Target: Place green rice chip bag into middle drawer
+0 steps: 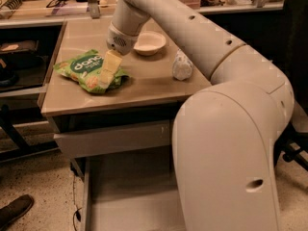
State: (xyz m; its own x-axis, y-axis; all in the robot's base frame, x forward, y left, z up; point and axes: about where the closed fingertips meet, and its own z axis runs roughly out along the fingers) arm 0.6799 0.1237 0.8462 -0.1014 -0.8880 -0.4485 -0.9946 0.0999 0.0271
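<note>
The crinkly light-green rice chip bag [77, 69] lies flat on the left part of the beige tabletop [149, 88], well above the drawer and not in it. On its dark-green oval the white lettering seems to read "dang"; the smaller line beneath is too small to read. Pale chip pictures show on the bag's lower half. The pale yellow gripper [105, 76] comes down at a slant onto the bag's right half and touches it; whether it grasps the bag or only rests on it, I cannot tell. Behind the bag stands a shallow white bowl [149, 43], and to the right, near the table's edge, a white patterned bottle [182, 65]. Below the tabletop a grey drawer front [110, 139] sits closed. Under it the wide grey metal middle drawer [130, 203] is pulled out. The robot's bulky white arm [231, 129] fills the right side.
</note>
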